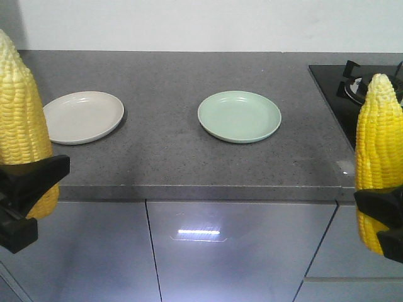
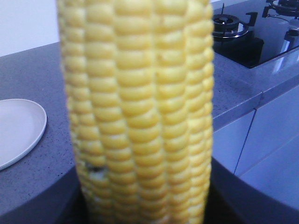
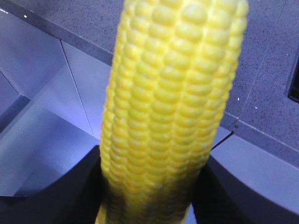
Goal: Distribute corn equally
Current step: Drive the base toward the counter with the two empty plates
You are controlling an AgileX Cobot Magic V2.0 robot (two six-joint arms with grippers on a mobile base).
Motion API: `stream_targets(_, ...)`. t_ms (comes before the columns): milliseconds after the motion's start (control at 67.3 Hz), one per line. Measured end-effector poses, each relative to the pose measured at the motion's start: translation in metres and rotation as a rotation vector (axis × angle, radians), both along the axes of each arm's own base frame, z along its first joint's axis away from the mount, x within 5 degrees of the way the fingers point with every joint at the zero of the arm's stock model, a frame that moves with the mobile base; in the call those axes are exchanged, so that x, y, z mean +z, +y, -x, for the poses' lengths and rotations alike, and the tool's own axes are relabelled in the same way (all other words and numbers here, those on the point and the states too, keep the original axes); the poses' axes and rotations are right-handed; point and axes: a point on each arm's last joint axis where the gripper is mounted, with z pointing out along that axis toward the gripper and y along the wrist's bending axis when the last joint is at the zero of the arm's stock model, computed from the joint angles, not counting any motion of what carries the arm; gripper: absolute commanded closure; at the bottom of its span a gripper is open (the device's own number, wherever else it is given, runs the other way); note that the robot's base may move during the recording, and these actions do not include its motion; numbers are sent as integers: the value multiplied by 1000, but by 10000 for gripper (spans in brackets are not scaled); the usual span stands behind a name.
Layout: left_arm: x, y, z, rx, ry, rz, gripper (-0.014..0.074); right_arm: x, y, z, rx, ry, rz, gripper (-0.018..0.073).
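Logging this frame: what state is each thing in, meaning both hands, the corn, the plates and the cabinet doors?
Left hand: shut on the left cob.
Left cob: held upright, tip up.
Right hand: shut on the right cob.
Right cob: held upright, tip up.
Beige plate: empty, flat on the counter.
Green plate: empty, flat on the counter.
Cabinet doors: closed.
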Motion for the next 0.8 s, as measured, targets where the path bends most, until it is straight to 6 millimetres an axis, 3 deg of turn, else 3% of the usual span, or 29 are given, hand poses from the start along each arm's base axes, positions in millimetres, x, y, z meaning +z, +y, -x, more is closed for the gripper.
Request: stream_targets(803,0,0,0,0,0,0,333,0,0,0,0,0,0,376)
